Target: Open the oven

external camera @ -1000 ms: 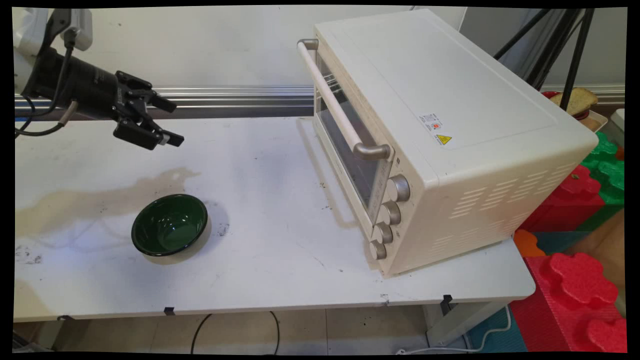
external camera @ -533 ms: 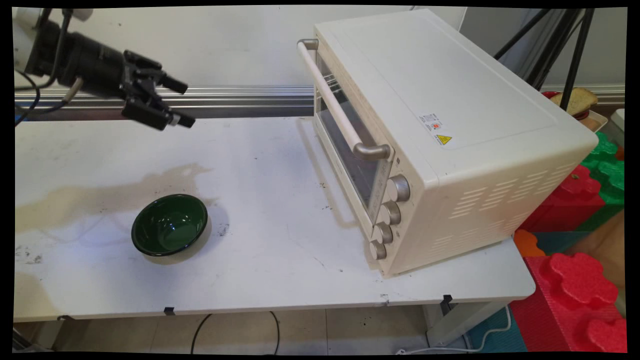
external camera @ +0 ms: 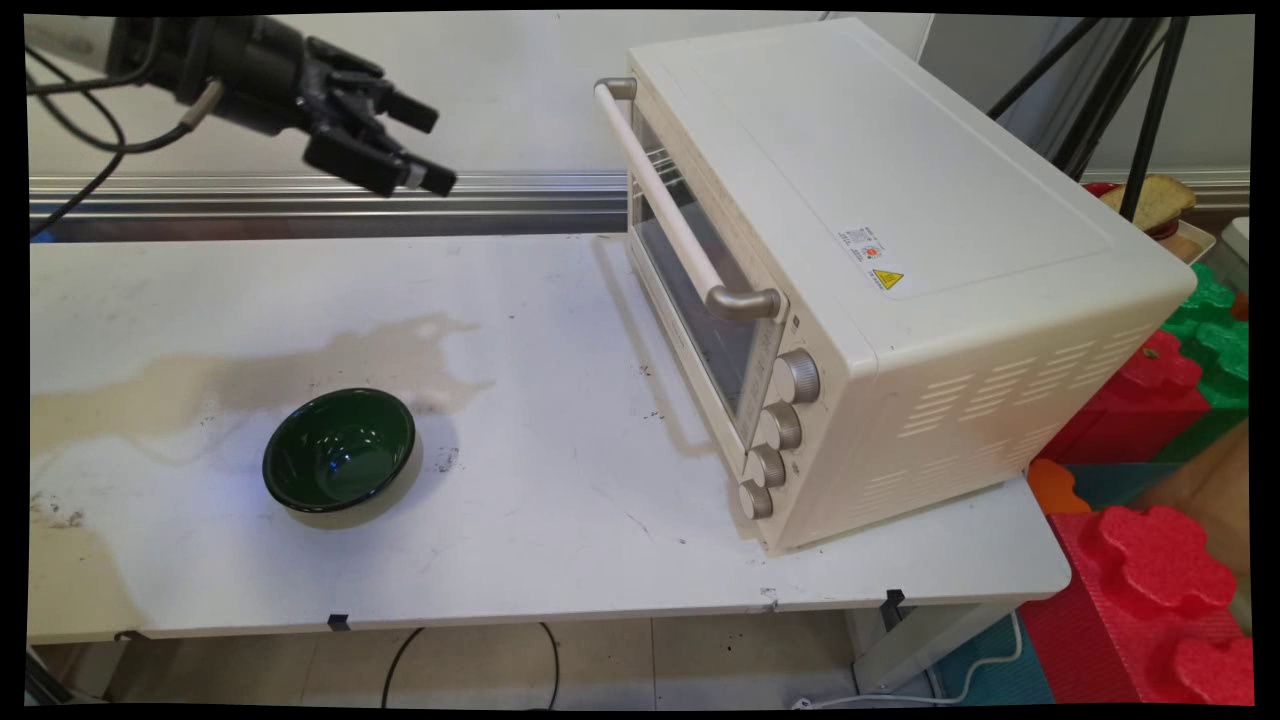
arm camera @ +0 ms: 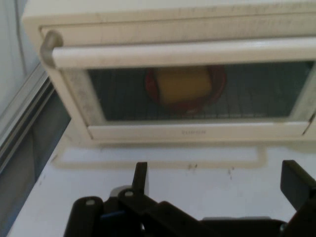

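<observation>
Behind the oven door glass (arm camera: pixel 197 94), a blurred yellowish item (arm camera: pixel 183 85) seemingly sits on a red plate (arm camera: pixel 217 81).

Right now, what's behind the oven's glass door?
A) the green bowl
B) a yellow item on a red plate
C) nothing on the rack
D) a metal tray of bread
B: the hand view shows a yellow item on a red plate inside the closed oven.

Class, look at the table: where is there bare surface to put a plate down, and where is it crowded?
The widest bare patch lies between the green bowl and the oven door. Another runs along the near edge of the table, in front of the bowl. The back left strip by the wall is also bare, under the raised tool. The right end is crowded: the oven fills it.
</observation>
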